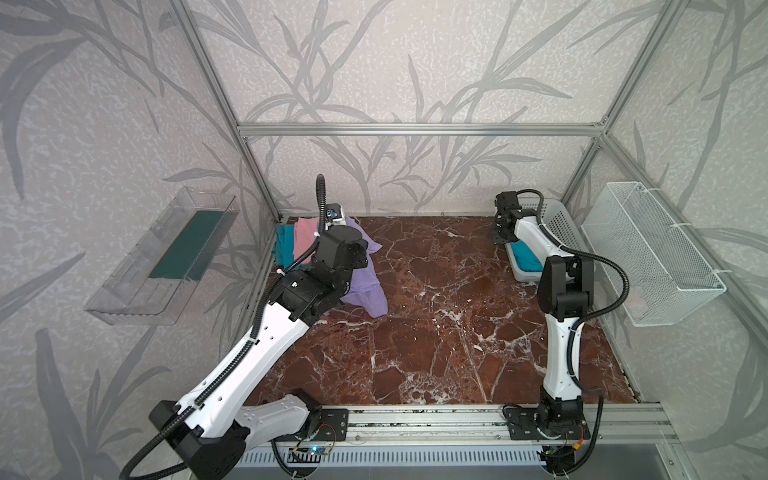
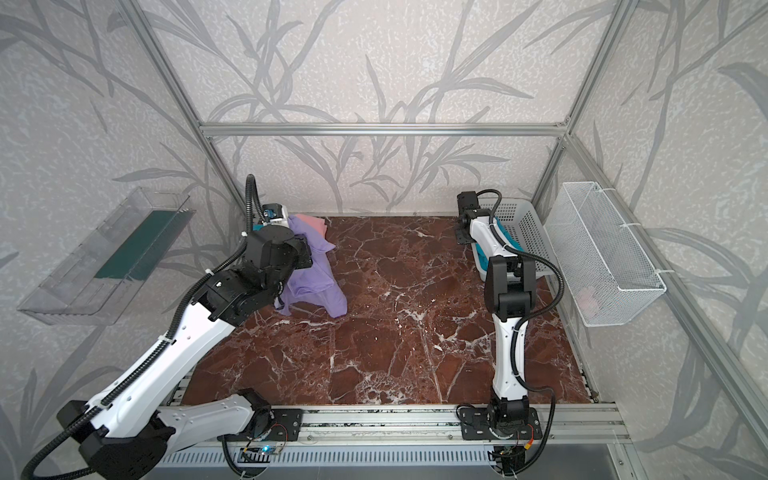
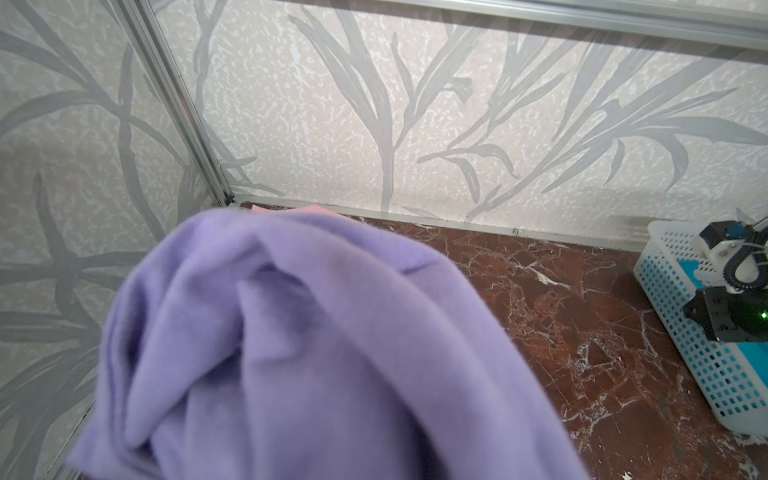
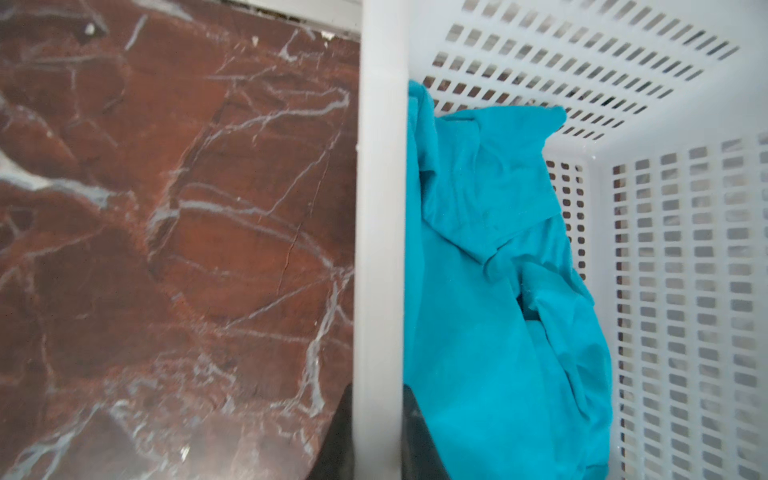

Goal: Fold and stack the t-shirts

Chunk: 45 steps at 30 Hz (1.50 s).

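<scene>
So, in both top views the lavender t-shirt (image 1: 365, 291) (image 2: 320, 278) sits near the back left corner of the table (image 1: 436, 340). It is soft and wrinkly. Its long side runs from the back edge toward the front edge, and its low end points to the front and a bit to the middle. The top part is lifted up, and the low part lies on the table. Right in the back left corner lie a pink t-shirt (image 1: 305, 235) and a folded teal t-shirt (image 1: 284, 247), flat and touching. The left arm (image 1: 266, 340) stretches long and high from the front edge to the lavender one. The right arm (image 1: 559, 353) stretches low from the front edge and bends over to the white basket (image 1: 561, 226) in the back right corner. The basket is hard plastic with many small holes. A crumpled teal t-shirt (image 1: 524, 257) lies inside it.

From the left wrist, the lavender cloth fills the near part in thick, soft folds and hides the left jaws. They are pressed together on the bunched cloth. A thin strip of pink peeks over it.

From the right wrist, the right jaws pinch the smooth white rim of the basket, one dark side outside over the table and one inside. The crumpled teal t-shirt lies against that wall, its long side along the rim.
</scene>
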Tool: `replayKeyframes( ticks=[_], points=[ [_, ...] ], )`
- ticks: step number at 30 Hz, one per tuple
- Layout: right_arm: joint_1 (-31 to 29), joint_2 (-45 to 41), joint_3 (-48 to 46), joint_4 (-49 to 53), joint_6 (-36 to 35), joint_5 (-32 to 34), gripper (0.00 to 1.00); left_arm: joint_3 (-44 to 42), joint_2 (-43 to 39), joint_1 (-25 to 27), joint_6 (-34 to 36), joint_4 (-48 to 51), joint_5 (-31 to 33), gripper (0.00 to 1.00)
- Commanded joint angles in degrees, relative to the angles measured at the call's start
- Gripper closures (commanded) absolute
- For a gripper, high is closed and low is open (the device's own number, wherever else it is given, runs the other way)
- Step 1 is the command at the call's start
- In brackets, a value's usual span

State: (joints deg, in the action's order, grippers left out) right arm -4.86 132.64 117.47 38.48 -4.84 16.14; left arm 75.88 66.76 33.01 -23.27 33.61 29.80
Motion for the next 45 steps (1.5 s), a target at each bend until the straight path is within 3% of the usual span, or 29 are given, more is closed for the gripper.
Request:
replayKeyframes(
  ticks=[1, 11, 17, 20, 25, 30, 35, 40, 45],
  points=[
    [0.63, 6.55, 6.07, 4.70, -2.32, -0.58, 0.93, 1.83, 0.45, -0.32, -2.45, 1.73, -0.47, 1.00],
    [2.82, 14.58, 22.13, 12.23, -2.57, 1.51, 0.89, 4.84, 4.69, -0.41, -4.24, 3.09, -2.62, 1.00],
    [2.80, 10.47, 19.73, 13.23, 0.72, -0.25, 0.59, 5.76, 6.27, -0.43, -5.21, 2.36, -5.81, 1.00],
    [2.43, 4.73, 11.20, 9.34, 3.53, -1.16, 0.41, 6.93, 7.22, -0.43, -5.53, 2.36, -6.58, 1.00],
    [2.14, -10.40, -12.48, -4.63, 10.79, -2.68, 0.24, 9.90, 9.12, -0.42, -5.73, 2.91, -9.87, 1.00],
    [1.89, -28.23, -37.85, -26.77, 12.27, -6.60, 0.14, 10.63, 10.37, -0.41, -6.50, 3.13, -14.17, 1.00],
    [0.00, -42.17, -52.82, -33.96, 15.26, -10.34, 0.13, 10.59, 10.89, -0.24, -7.90, 3.18, -17.90, 1.00],
    [-13.55, -55.80, -64.15, -34.99, 14.82, -7.55, 0.14, 9.88, 10.91, 0.01, -9.26, 2.81, -20.35, 1.00],
    [-27.35, -64.39, -65.96, -36.35, 14.35, -16.42, 0.16, 16.47, 15.46, 0.15, -10.06, 3.82, -27.63, 1.00]
  ],
)
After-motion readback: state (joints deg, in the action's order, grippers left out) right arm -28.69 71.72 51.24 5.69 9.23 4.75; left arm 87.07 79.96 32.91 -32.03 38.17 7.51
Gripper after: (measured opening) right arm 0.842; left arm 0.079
